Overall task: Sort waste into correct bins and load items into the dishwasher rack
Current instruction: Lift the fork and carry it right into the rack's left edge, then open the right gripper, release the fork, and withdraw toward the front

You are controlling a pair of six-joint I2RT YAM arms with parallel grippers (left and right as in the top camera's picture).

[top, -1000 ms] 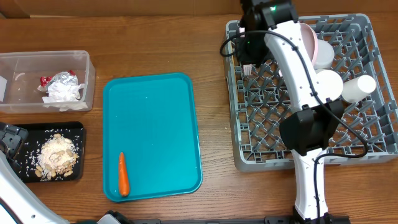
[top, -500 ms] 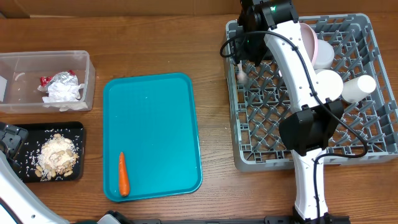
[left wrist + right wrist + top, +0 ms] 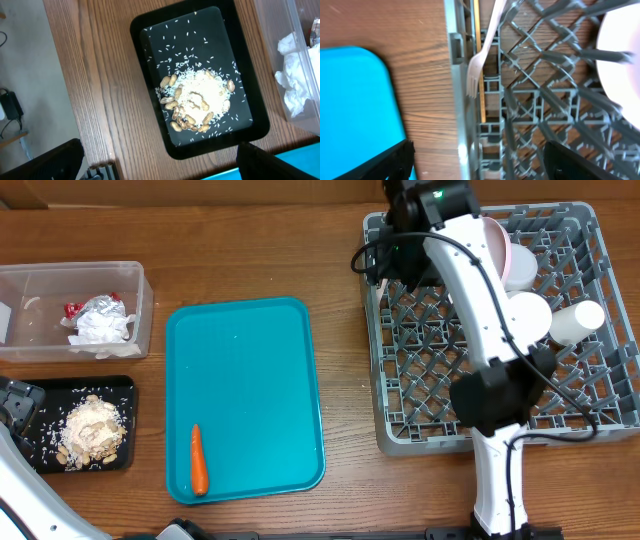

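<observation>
The white plastic fork (image 3: 482,50) lies free along the inside of the left wall of the grey dishwasher rack (image 3: 400,435). My right gripper (image 3: 482,160) hovers open above that wall with nothing between its fingers; from overhead the right gripper (image 3: 393,265) is at the rack's back left corner. A pinkish plate (image 3: 505,255), a white bowl (image 3: 528,315) and a cup (image 3: 578,320) sit in the rack. The clear tub (image 3: 140,290) holds the foil wrapper (image 3: 100,305) and napkin (image 3: 100,328). The black tray (image 3: 145,30) holds nuts and crumbs (image 3: 197,100). My left gripper (image 3: 157,167) is open beside it.
A teal serving tray (image 3: 245,380) lies mid-table with an orange carrot (image 3: 198,460) near its front left corner. The table's front edge runs close to the black tray. Bare wood lies between the teal tray and the rack.
My right gripper has opened and let go of the fork, which now rests in the rack by its left wall. The left arm has not moved.
</observation>
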